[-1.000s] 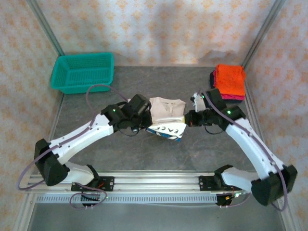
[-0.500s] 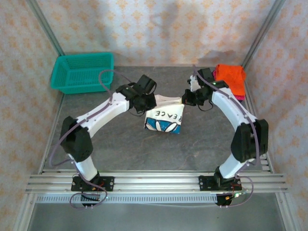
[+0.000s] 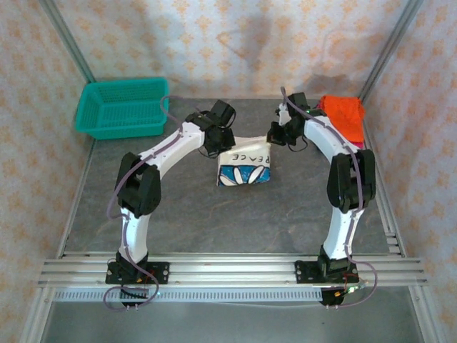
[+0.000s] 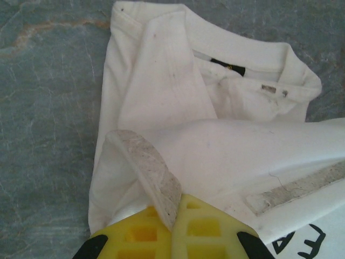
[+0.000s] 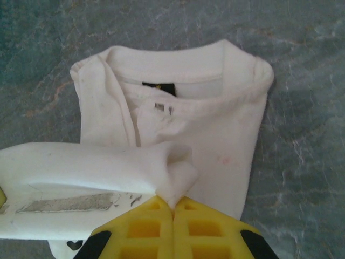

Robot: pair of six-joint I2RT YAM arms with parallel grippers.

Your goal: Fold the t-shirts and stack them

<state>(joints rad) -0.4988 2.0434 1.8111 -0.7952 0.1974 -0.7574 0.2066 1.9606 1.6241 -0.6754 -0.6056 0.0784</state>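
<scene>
The left gripper (image 4: pixel 175 216) and the right gripper (image 5: pixel 173 208) each have jaws shut tight on a folded edge of the soft white cloth t-shirt with black letters (image 5: pixel 226 140). Its collar end lies flat on the grey table (image 5: pixel 302 81) just past both jaws. If one pinch slips, the fold may land crooked.

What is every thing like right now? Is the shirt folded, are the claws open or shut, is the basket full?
white t-shirt: sides folded in, collar end flat on the table, other end lifted.
left gripper: shut, pinching one corner of the white t-shirt.
right gripper: shut, pinching the other corner of the white t-shirt.
orange shirt: folded, lying at the far right.
teal basket: upright, looks empty.
</scene>
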